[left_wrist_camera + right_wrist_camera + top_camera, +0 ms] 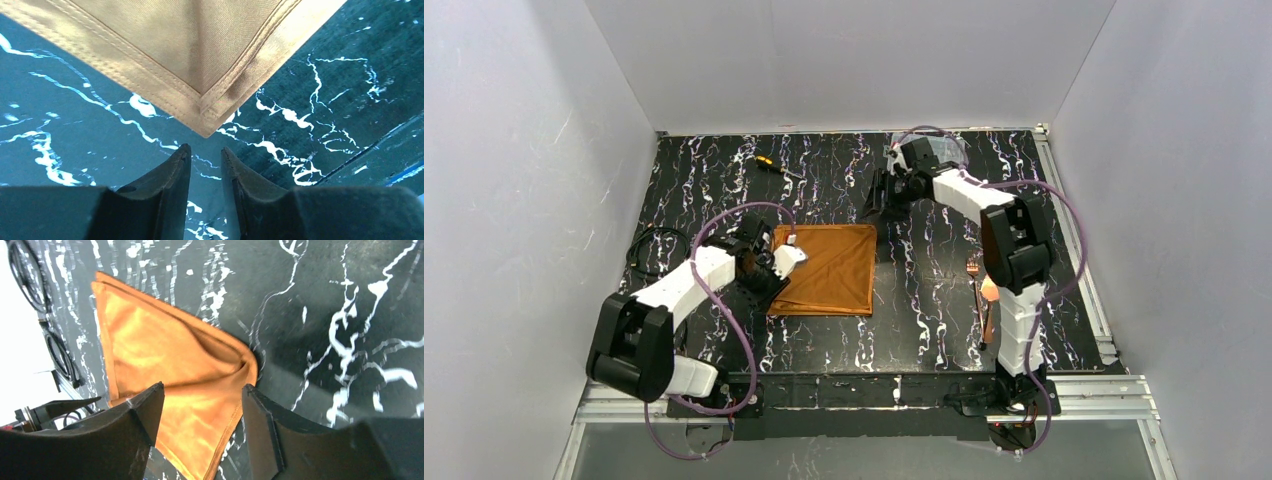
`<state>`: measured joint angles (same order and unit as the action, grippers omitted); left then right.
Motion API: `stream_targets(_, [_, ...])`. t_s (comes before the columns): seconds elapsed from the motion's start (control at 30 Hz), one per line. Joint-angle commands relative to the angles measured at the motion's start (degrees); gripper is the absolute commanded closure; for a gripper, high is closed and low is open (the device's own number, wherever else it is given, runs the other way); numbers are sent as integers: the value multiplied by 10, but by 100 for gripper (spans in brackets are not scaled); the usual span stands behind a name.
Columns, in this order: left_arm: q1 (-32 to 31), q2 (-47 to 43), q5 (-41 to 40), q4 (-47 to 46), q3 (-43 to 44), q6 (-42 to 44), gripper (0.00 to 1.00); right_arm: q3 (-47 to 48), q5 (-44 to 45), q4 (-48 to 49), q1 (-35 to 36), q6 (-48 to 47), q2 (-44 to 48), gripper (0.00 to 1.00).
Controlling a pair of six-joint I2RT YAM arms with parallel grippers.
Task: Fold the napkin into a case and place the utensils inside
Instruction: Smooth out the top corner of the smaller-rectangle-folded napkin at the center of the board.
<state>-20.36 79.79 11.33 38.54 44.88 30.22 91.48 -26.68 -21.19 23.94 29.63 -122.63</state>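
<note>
We note the napkin (829, 270) lying flat near the middle of the table (904, 310), slightly toward its left edge. In the right wrist view its edges show doubled layers.

The left gripper (206, 152) sits low at the napkin's left side. Its jaws are parted by a narrow gap with nothing between them, and a hemmed napkin corner lies just ahead of the fingertips, not touching.

The right gripper (202, 387) is at the napkin's far right corner. Its jaws are spread wide and hold nothing, and the corner lies on the table below the gap between them.

The utensils (989, 292) lie near the table's right edge, well apart from the napkin and partly hidden by the right arm.
</note>
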Motion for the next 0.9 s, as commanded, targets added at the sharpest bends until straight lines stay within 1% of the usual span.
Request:
stream_targets(0.0, [2, -61, 3, 59, 45, -2, 71, -38, 55, 2, 3, -22, 126, 31])
stream_targets(0.1, [2, -69, 15, 65, 59, -6, 69, -85, 76, 5, 12, -19, 173, 30])
stream_targets(0.23, [2, -33, 58, 60, 70, -21, 69, -160, 87, -4, 29, -5, 229, 31])
stream_targets(0.4, [2, 13, 61, 19, 59, -9, 70, -251, 125, -28, 76, -2, 277, 34])
stream_targets(0.53, [1, 39, 58, 7, 71, -6, 70, -324, 124, 2, 99, 26, 302, 36])
stream_targets(0.7, [1, 50, 59, 0, 64, -3, 73, -363, 115, 32, 112, 50, 310, 37])
stream_targets(0.87, [-3, 50, 65, -6, 40, -6, 77, -338, 117, 26, 113, 49, 299, 35])
